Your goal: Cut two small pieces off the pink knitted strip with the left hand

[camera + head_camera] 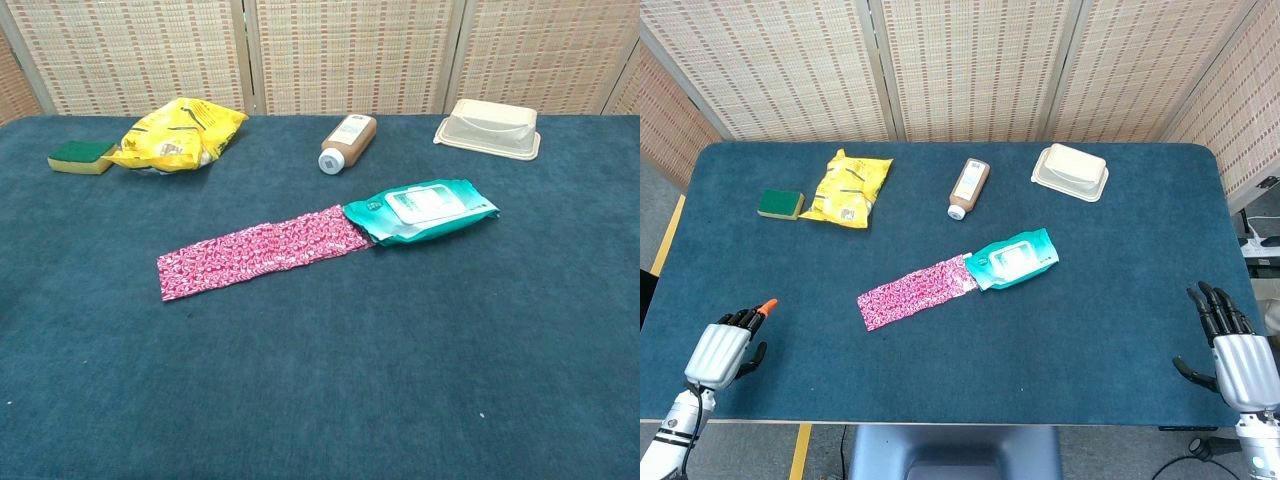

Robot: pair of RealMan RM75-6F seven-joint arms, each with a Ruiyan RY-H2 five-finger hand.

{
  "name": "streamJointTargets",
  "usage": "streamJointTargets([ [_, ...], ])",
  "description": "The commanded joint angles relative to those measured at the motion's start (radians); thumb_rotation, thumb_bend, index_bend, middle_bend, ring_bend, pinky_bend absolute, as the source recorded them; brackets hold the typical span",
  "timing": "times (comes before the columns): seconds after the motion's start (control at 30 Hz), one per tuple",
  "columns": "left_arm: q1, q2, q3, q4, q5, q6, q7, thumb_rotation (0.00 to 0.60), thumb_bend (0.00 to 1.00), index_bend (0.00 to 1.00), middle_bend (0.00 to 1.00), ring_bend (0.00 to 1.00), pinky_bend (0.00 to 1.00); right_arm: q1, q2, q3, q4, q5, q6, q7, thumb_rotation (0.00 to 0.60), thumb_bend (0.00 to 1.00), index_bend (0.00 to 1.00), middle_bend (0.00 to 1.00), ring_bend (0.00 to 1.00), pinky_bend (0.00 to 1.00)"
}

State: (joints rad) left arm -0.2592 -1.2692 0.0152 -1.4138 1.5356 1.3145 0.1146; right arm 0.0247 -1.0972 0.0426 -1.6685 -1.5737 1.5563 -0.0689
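At mid-tabletop (1120, 330) the pink knitted strip (917, 291) lies flat and slanted, its far right end tucked under a teal wipes pack (1013, 259).
Near the left edge, the left robot hand (725, 350) is empty, one of its fingertips orange; the right robot hand (1235, 350) at the near right edge holds nothing, fingers apart. Along the far side sit a green sponge (780, 204), a yellow bag (847, 188), a brown bottle (968, 188) and a cream container (1070, 171).
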Motion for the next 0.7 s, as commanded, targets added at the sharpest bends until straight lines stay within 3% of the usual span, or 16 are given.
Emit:
streamJointTargets([
  [0.03,-0.001,0.0,0.0,-0.002,0.001,0.0,0.003,0.6,0.49,0.09,0.23,0.27,0.39,0.0,0.0,-0.001,0.0,-0.001,0.0,0.0,0.6,0.05,0.0,0.0,0.0,0.23],
  [0.23,-0.001,-0.003,0.005,-0.005,-0.001,-0.01,0.024,0.6,0.49,0.05,0.25,0.29,0.39,-0.001,0.002,-0.003,-0.002,-0.005,0.001,0.004,0.6,0.05,0.0,0.0,0.0,0.23],
  [0.33,-0.005,-0.004,0.008,-0.019,-0.008,-0.029,0.061,0.6,0.54,0.0,0.35,0.38,0.44,0.0,0.001,-0.002,-0.001,-0.007,0.002,0.007,0.6,0.05,0.0,0.0,0.0,0.23],
  [0.5,-0.032,-0.017,0.016,-0.036,0.004,-0.074,0.093,0.6,0.74,0.0,0.61,0.65,0.63,0.006,0.005,0.009,-0.01,0.023,-0.016,0.003,0.6,0.05,0.0,0.0,0.0,0.23],
  [0.7,-0.07,-0.048,0.009,-0.062,0.016,-0.115,0.142,0.6,0.83,0.0,0.66,0.71,0.65,0.001,0.012,0.006,-0.015,0.015,-0.006,0.009,0.6,0.05,0.0,0.0,0.0,0.23],
])
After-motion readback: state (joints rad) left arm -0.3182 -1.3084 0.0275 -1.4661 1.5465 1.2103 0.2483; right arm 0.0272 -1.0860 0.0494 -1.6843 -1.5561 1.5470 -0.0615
